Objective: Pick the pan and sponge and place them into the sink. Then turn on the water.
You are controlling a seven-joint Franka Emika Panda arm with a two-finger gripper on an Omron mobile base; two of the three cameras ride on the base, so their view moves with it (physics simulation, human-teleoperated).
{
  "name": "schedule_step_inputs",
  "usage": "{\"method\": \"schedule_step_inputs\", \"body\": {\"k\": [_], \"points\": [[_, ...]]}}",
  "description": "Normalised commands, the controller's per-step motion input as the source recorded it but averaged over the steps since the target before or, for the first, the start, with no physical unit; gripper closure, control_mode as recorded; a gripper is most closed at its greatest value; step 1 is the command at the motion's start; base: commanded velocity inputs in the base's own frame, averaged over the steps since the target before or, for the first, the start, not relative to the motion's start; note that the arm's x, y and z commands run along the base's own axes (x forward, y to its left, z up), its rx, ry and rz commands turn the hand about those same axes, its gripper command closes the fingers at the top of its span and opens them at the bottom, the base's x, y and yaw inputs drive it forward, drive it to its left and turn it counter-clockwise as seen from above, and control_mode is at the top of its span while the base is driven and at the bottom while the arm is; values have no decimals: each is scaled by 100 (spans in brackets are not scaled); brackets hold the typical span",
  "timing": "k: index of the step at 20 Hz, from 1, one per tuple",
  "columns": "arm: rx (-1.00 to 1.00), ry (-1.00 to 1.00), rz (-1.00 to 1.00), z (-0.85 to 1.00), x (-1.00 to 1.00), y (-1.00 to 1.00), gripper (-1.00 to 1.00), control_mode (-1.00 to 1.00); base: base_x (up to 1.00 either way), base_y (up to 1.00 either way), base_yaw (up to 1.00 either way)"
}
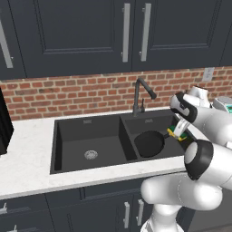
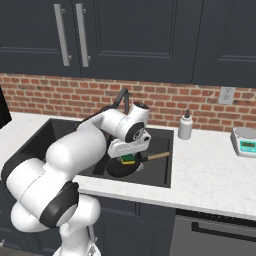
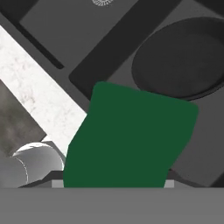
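Beside the sink (image 2: 165,172), soap dispenser (image 2: 185,125)

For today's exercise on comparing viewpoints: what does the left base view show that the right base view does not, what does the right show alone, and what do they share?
Left base view alone: the silver drain on the left basin's floor.

Right base view alone: the white soap bottle, the kitchen scale, and the pan's wooden handle.

Both: the black sink, the faucet, the pan in the right basin, and the sponge held in the gripper above it.
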Motion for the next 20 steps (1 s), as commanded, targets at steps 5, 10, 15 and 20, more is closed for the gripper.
{"method": "schedule_step_inputs", "body": {"k": [5,10,15,20], "points": [[0,-3,0,-8,0,0,100,-100,0,0,0],[0,-4,0,-9,0,0,100,-100,0,0,0],[0,-3,0,-9,0,1,100,-100,0,0,0],[0,-3,0,-24,0,0,100,-100,0,0,0]]}}
